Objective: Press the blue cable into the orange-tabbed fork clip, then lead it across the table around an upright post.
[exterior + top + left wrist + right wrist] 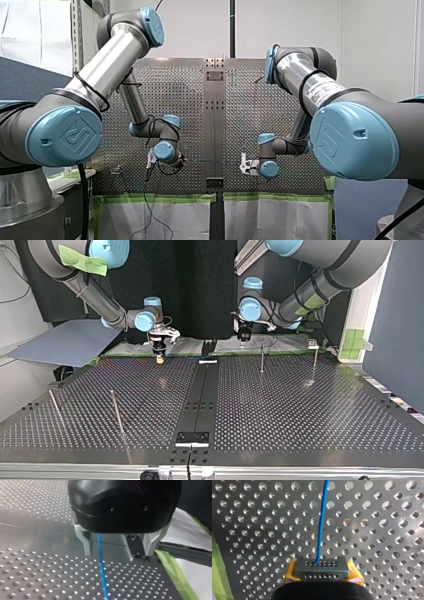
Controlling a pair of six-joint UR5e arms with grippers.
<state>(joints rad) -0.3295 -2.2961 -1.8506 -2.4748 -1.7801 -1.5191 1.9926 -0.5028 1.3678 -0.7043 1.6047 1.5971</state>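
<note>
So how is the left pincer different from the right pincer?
The left pincer is black with bare metal fingers; the right pincer shows yellow pads. The left pincer stands open, the blue cable running loose between its fingers; the right pincer holds a dark block that the cable runs to. Both point at the perforated table.

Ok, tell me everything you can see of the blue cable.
The blue cable is a thin, bright blue cord that looks plastic-sheathed. In the left wrist view it emerges from under my left gripper, between its open fingers, nearer one, and runs over the perforated table. In the right wrist view it runs nearly straight ahead from my right gripper. In the front view it shows as a thin line between my grippers; I can't make it out in the top view.
</note>
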